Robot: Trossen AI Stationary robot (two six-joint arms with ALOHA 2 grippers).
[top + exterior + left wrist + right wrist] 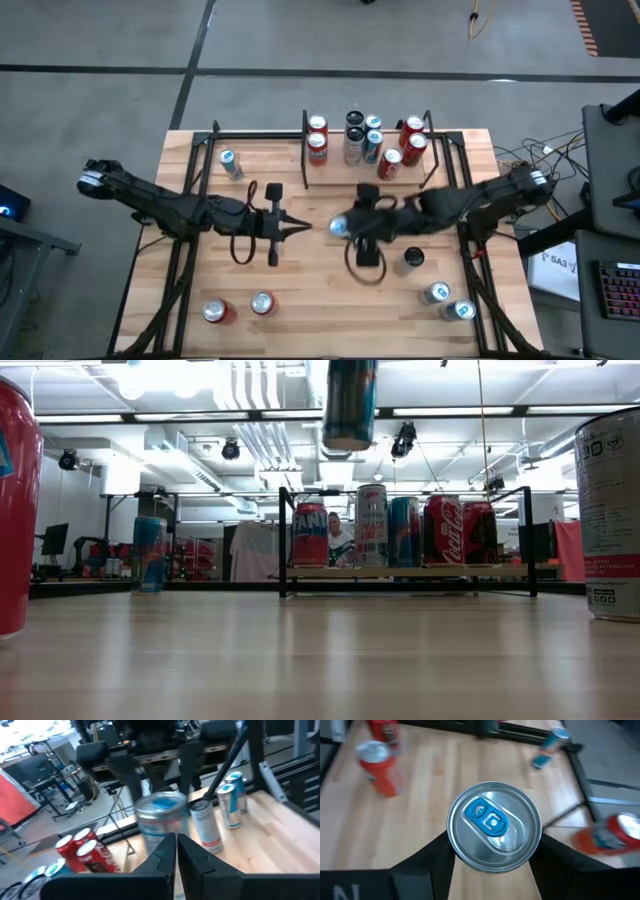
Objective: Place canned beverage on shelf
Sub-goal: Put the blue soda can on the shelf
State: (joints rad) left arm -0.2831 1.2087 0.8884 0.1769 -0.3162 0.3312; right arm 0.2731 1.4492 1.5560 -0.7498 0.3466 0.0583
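A silver and blue beverage can [494, 826] with a blue pull tab is held above the middle of the table by my right gripper [345, 226], which is shut on it. In the low view the can [350, 405] hangs high over the tabletop. My left gripper [300, 228] is shut and holds nothing. It hovers just left of the can, pointing at it, and its wrist view shows the can [162, 817] close ahead. The shelf [305, 150] stands at the table's far edge, and several red, silver and blue cans stand upright on its board [400, 572]. My right gripper pinches the can's side wall just below the top rim [456, 851] between its two fingers [432, 862], one on each opposite side. The fingers come from the table's right, slanting down. The can is upright and lifted clear of the table.
Two red cans [215, 312] stand near the front left and a blue can [230, 163] at the far left. A dark can [413, 258] and two silver-blue cans [448, 300] stand at the front right. Black frame rails [185, 230] run along both sides of the table.
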